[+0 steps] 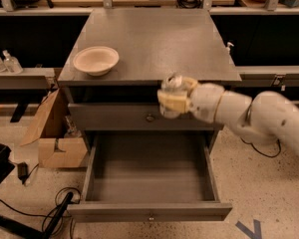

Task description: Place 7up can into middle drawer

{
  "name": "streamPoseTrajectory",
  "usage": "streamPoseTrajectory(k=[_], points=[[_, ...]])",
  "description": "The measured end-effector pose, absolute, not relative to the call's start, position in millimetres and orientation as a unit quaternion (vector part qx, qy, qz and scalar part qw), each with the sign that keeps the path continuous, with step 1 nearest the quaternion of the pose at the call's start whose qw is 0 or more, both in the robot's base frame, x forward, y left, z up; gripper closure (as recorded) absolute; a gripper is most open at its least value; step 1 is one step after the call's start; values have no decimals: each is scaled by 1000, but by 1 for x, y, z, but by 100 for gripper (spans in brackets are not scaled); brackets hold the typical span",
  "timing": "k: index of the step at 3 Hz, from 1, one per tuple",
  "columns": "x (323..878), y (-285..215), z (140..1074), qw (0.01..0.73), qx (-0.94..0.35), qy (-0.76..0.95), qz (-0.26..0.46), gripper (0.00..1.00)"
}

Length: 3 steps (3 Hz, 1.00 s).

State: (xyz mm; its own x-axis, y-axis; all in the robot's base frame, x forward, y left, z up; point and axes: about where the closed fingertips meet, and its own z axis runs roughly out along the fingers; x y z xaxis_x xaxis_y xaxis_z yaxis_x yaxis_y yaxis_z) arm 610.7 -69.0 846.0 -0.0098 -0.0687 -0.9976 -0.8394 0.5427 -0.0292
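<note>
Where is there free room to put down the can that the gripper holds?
The middle drawer has a bare floor, wall to wall. The cabinet top is bare right of the bowl. The gripper, shut on the 7up can, hangs before the upper drawer front.

Claw (pixel 170 102), 7up can (pixel 172 82) above middle drawer (pixel 149 212)

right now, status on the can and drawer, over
Gripper shut on 7up can, in front of the top drawer front. Middle drawer open below it. Bowl on cabinet top, not in the path.
</note>
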Motion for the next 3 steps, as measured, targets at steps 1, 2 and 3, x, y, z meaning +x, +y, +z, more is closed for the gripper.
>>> streamPoseTrajectory(k=[1,2,3], points=[[593,-41,773,561,-387,647,341,100],[587,-18,717,541,-414,643,350,100],[592,9,661,539,-425,629,365,100]])
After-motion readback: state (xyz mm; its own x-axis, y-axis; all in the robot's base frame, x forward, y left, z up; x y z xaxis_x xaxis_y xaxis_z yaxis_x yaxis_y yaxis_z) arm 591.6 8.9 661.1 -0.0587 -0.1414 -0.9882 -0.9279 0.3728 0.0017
